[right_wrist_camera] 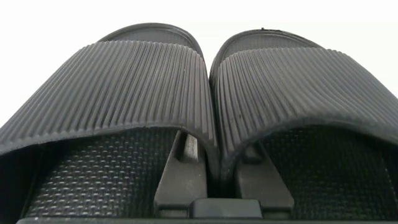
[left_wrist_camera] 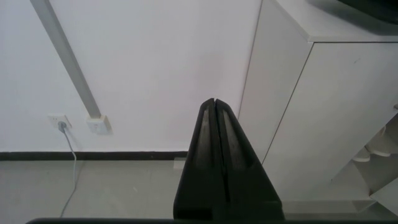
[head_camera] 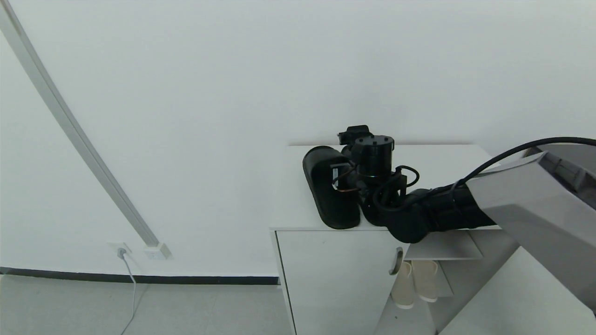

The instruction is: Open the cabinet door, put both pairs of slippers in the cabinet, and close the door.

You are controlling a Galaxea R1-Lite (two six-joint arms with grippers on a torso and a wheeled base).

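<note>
At the far left a grey slanted conduit [head_camera: 74, 130] runs down the wall to a white wall socket [head_camera: 122, 249] with a cable plugged in. None of this bears on the work. Low beside the cabinet hangs the left gripper [left_wrist_camera: 214, 112], its black fingers pressed flat together on nothing. We judge it is parked there to stay out of the way.

Further right stands the white two-door cabinet [head_camera: 298, 204]. Its left door [head_camera: 335, 279] is closed, with a small metal handle [head_camera: 396, 260] at its right edge. On the cabinet top is the pair of black ribbed rubber slippers [head_camera: 328, 190], turned on edge so that one sole faces left. We cannot tell whether they rest on the top or are just clear of it.

The right gripper [right_wrist_camera: 216, 165] has one finger under each slipper's strap. It is clamped on the two inner walls where the slippers meet, so both come away as one bundle. We think that is the reason for the grip: one carry instead of two.

Right of the closed door the compartment stands open. On a lower shelf is a pair of white slippers [head_camera: 414, 284], side by side with their toes down, and a white shelf [head_camera: 442, 249] lies above them. At the near right we see a white panel [head_camera: 512, 302], which we take for the swung-open right door. By our reckoning one pair is stowed, and the black pair and the door closing remain.
</note>
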